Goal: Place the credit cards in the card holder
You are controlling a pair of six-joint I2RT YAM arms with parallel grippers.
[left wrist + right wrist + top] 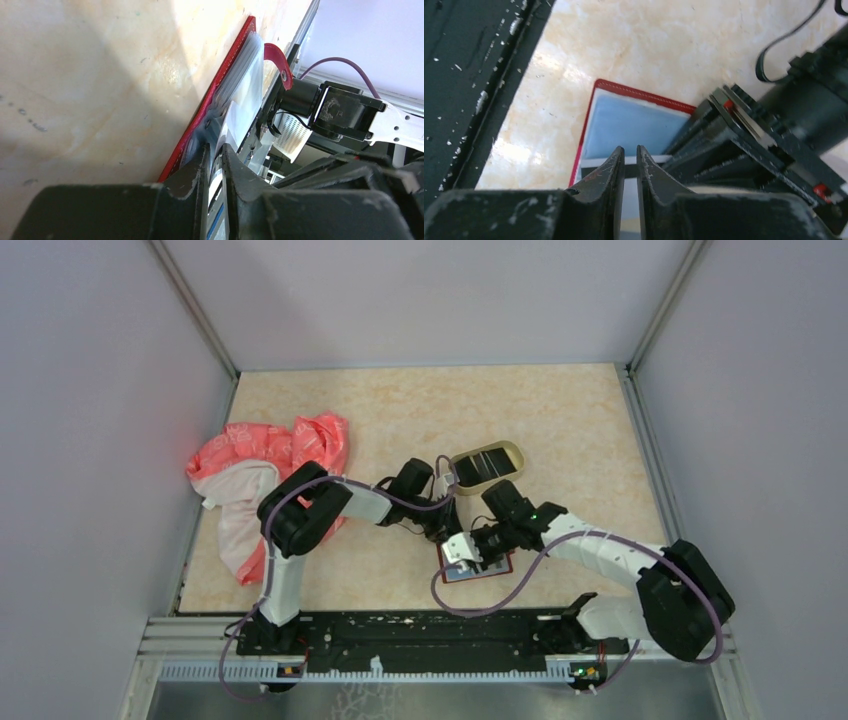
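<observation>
The red card holder (495,568) lies open on the table near the front edge, and both grippers meet over it. In the left wrist view it shows as a red edge (220,85) with clear sleeves and a curled snap tab (278,59). My left gripper (447,532) (215,147) is shut on a thin white-and-blue credit card, seen edge-on at the sleeves. A light-blue card (634,122) lies in the holder (634,91). My right gripper (478,545) (627,148) hangs over that card's near edge. Its jaws are nearly together, with nothing plainly between them.
An oval tan tray (513,452) holding a dark striped card (487,466) sits just behind the grippers. A pink and white cloth (265,475) lies bunched at the left. The black base rail (400,635) runs along the front edge, close to the holder.
</observation>
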